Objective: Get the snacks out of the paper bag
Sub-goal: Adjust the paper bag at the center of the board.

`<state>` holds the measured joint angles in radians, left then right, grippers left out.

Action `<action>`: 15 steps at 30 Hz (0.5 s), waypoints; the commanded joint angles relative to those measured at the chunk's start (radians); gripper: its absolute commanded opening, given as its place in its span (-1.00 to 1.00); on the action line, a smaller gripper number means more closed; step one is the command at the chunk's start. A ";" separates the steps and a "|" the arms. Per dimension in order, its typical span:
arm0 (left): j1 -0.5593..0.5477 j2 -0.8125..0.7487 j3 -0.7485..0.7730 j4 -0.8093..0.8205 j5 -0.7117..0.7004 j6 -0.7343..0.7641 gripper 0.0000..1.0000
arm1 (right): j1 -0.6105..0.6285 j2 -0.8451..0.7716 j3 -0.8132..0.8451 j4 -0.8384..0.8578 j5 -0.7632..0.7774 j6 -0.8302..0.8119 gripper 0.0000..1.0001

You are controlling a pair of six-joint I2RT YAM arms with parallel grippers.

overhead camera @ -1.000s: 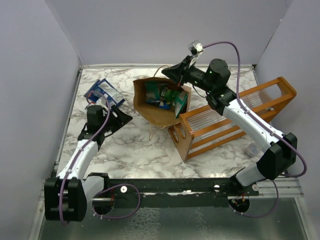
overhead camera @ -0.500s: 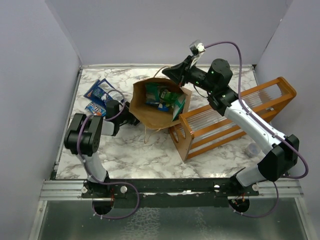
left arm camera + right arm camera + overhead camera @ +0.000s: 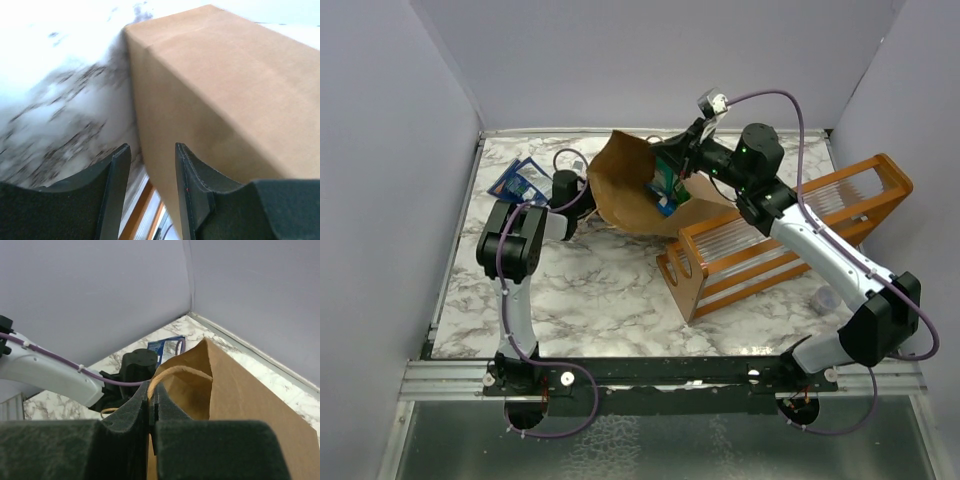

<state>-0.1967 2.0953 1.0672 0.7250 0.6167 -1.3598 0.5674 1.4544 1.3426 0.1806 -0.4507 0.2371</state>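
1. Paper bag. The paper bag [image 3: 625, 195] lies tipped on its side at the far middle of the desk [image 3: 600, 290]. Its mouth faces left and up, and its flat bottom faces right, toward the wooden rack [image 3: 790, 235]. The mouth end is raised and sits near the left arm.

2. Snacks. Teal, green and blue snacks [image 3: 666, 190] show at the bag's mouth, inside the paper. Two blue-and-white packets [image 3: 517, 180] lie flat on the desk at the far left, apart from the bag and close to the left arm.

3. Right pincer. The right pincer [image 3: 670, 167] reaches in from the right at the bag's top rim. In the right wrist view its pads [image 3: 132, 407] are pressed together with no gap, pinching the bag's twisted paper handle [image 3: 182, 370], which loops out from the rim.

4. Left pincer. The left pincer [image 3: 585, 197] sits low at the bag's left side. In the left wrist view the left pincer [image 3: 152, 150] stands at a narrow gap. The bag's folded corner [image 3: 225, 100] runs into that gap alongside the right-hand finger [image 3: 192, 190]. A strip of desk shows between the other finger and the paper, so no clamp on the bag is seen.
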 commanded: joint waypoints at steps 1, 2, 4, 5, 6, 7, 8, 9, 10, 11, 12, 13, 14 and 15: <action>0.038 -0.063 -0.138 0.011 -0.004 0.063 -0.11 | 0.002 -0.005 -0.015 0.030 0.064 -0.108 -0.97; 0.058 -0.100 -0.222 0.028 -0.008 0.072 -0.10 | 0.002 0.005 -0.011 0.021 0.070 -0.124 -0.97; 0.111 -0.174 -0.349 0.035 -0.012 0.099 -0.09 | 0.002 0.020 -0.001 0.000 0.065 -0.139 -0.97; 0.157 -0.221 -0.418 0.034 -0.012 0.115 -0.09 | 0.002 0.026 0.003 -0.002 0.041 -0.142 -0.97; 0.193 -0.276 -0.481 0.031 -0.006 0.134 -0.09 | 0.002 0.031 0.005 0.001 0.003 -0.146 -0.97; 0.225 -0.343 -0.530 0.006 -0.001 0.178 -0.08 | 0.002 0.036 0.008 0.005 -0.044 -0.154 -0.97; 0.254 -0.409 -0.558 -0.057 0.006 0.231 -0.07 | 0.002 0.042 0.012 0.010 -0.085 -0.160 -0.97; 0.275 -0.495 -0.564 -0.153 0.008 0.296 -0.06 | 0.002 0.048 0.015 0.016 -0.125 -0.158 -0.97; 0.286 -0.574 -0.550 -0.276 0.002 0.377 -0.04 | 0.002 0.055 0.021 0.019 -0.154 -0.154 -0.97; 0.288 -0.647 -0.527 -0.405 -0.010 0.456 -0.01 | 0.002 0.061 0.027 0.024 -0.172 -0.147 -0.97; 0.286 -0.722 -0.495 -0.516 -0.025 0.519 0.01 | 0.002 0.067 0.031 0.038 -0.184 -0.133 -0.97; 0.286 -0.791 -0.471 -0.604 -0.031 0.561 0.03 | 0.002 0.071 0.034 0.053 -0.193 -0.120 -0.97; 0.286 -0.858 -0.453 -0.670 -0.039 0.585 0.05 | 0.002 0.073 0.036 0.065 -0.203 -0.109 -0.97; 0.286 -0.928 -0.434 -0.736 -0.066 0.606 0.05 | 0.002 0.074 0.037 0.077 -0.208 -0.102 -0.97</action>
<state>0.0963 1.3968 0.5488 0.3386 0.5976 -0.9977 0.5678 1.5127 1.3392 0.1860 -0.5533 0.1101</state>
